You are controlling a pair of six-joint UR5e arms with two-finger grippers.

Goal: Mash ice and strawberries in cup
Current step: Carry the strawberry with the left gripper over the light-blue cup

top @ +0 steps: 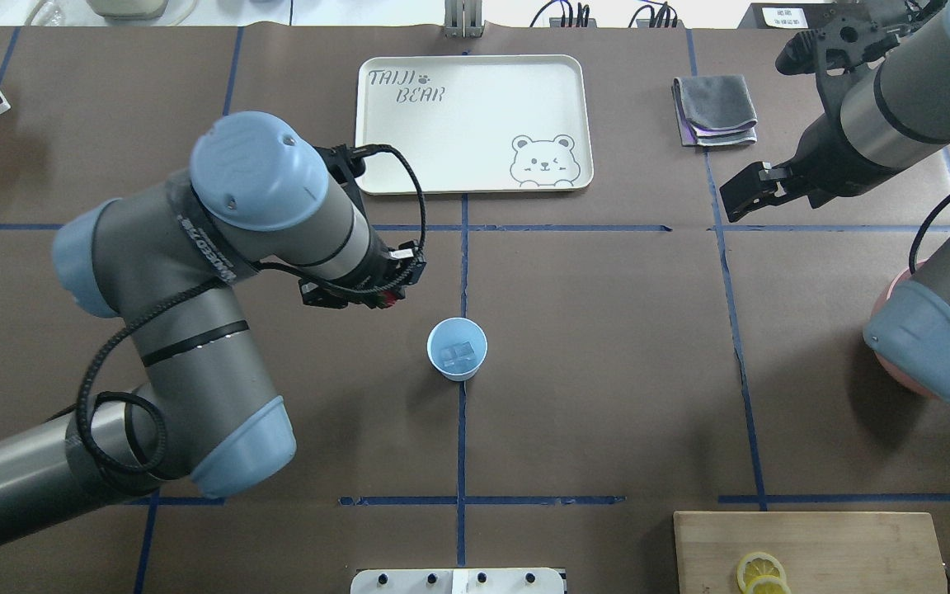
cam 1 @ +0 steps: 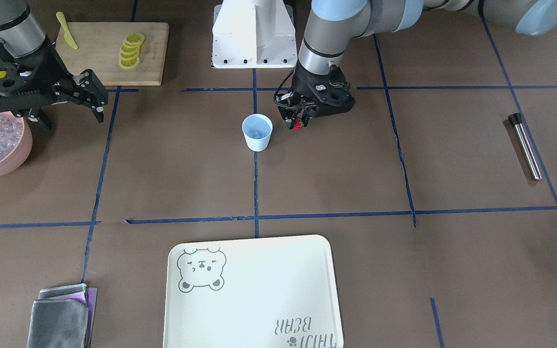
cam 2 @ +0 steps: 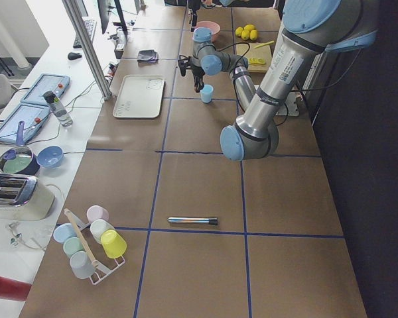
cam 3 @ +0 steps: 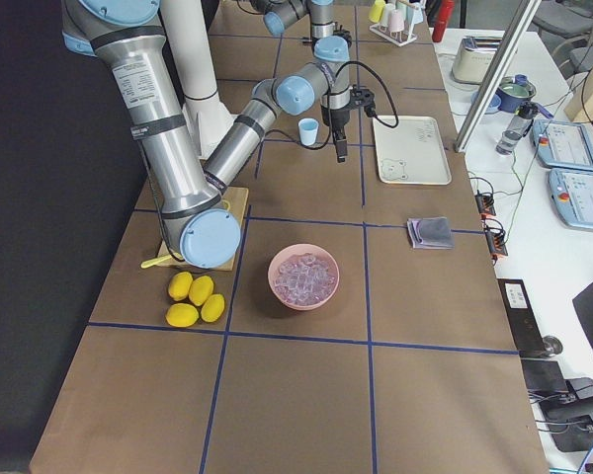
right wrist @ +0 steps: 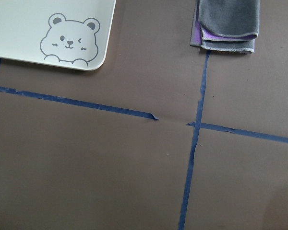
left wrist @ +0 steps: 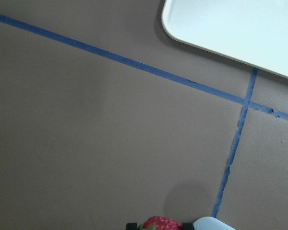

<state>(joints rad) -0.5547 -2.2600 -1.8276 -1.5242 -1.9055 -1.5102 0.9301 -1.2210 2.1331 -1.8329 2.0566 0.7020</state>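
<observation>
Left end effector (cam 1: 299, 122), pointing down, pinches the strawberry (cam 1: 298, 126) just beside the cup (cam 1: 257, 133).

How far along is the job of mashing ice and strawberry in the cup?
Done: ice cubes lie in the cup. In hand: the left claw grips the strawberry beside the cup, not yet over its mouth. Left: dropping it in and mashing; the metal rod, probably the masher, lies untouched on the table.
</observation>
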